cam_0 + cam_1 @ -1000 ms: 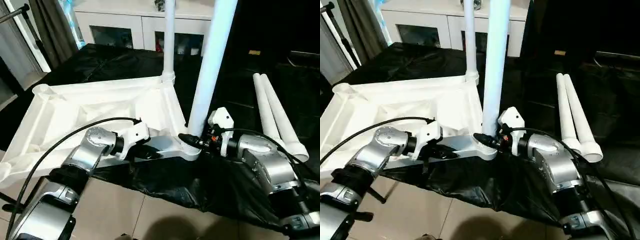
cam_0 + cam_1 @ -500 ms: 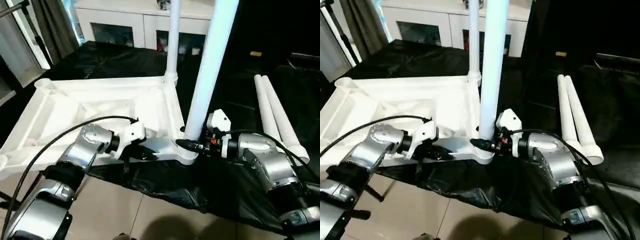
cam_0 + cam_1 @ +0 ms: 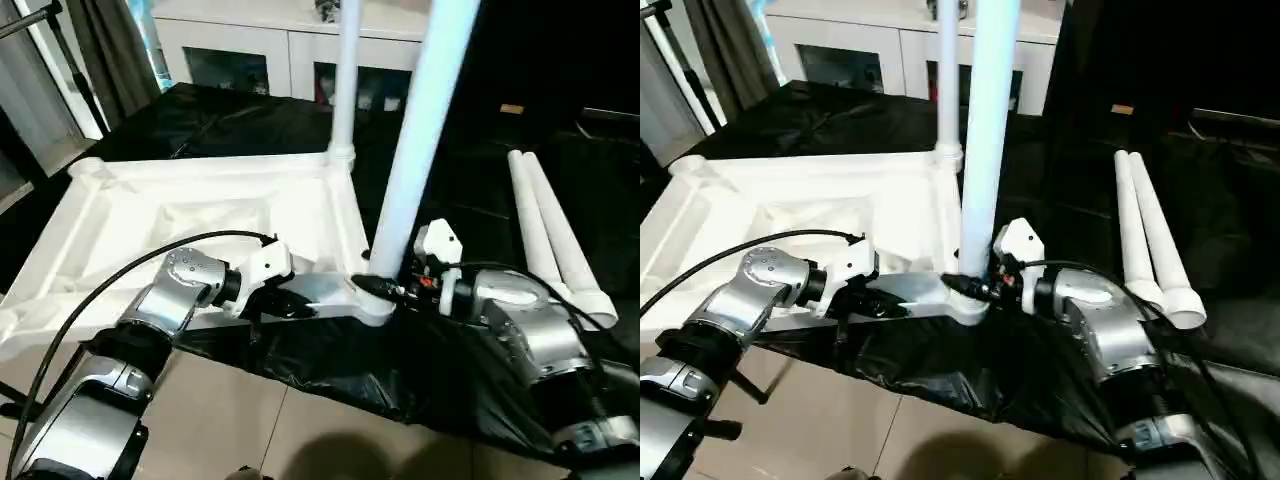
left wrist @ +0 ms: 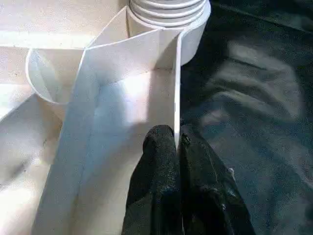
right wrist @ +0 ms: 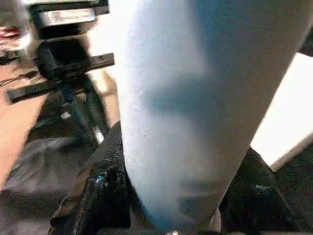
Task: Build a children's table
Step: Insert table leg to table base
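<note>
Tabletop (image 3: 200, 215) lies ribs-up on black-draped surface (image 3: 230, 120); far leg (image 3: 345, 70) seated in its corner socket. Right gripper (image 3: 975, 287) jaws clamp near leg (image 3: 415, 130) low by the socket, leg upright. Left gripper (image 4: 177, 147) jaws nipped shut on the thin rim wall. Plastic looks light, hollow, slick — grip legs low, top by rim. Two spare legs (image 3: 555, 235) lie well apart, to the right. Vs 1 s ago: near leg stands straighter, grips unchanged.

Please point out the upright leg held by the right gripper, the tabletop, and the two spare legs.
upright leg (image 3: 405, 180), left eye view, mid-shaft.
tabletop (image 3: 110, 215), left eye view, ribbed underside.
spare legs (image 3: 545, 230), left eye view, shafts.
</note>
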